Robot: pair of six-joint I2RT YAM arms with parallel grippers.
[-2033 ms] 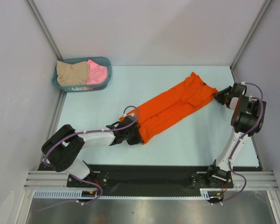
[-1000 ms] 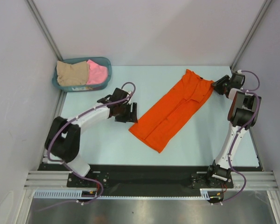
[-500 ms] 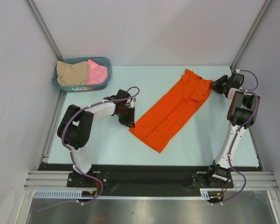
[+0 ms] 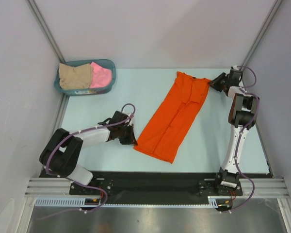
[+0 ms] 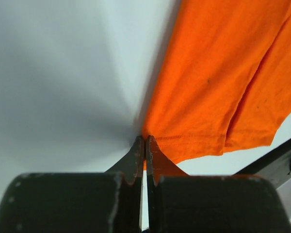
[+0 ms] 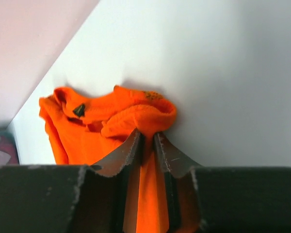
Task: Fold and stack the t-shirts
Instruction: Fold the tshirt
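Orange t-shirt lies flat on the desk, folded lengthwise into a long narrow strip w/ a centre crease, running diagonally from near-left to far-right in the top view. I read the hem end as the near one and the neck end as the far one. Left hand is low on the desk at the strip's near-left corner; in the left wrist view its fingers are pressed together w/ only a hairline slit, and orange cloth shows between them, so I call it pinching the hem corner. Hem stitching is visible just beyond the tips, and the rest of the cloth spreads away to the upper right of that view. Right hand is at the far-right corner of the strip, close to the back wall; the right wrist view shows the fingers nipped on a bunched fold of orange fabric at the neck end, w/ cloth running down between them. A small dark tag sits on the crumpled part to the left of the pinch; can't tell what it says. Both arms are stretched out, one to each end of the shirt. Pink t-shirt and beige t-shirt sit crumpled side by side in the teal basket at the far-left corner of the desk, well apart from the orange one, beige on the left, pink on the right.
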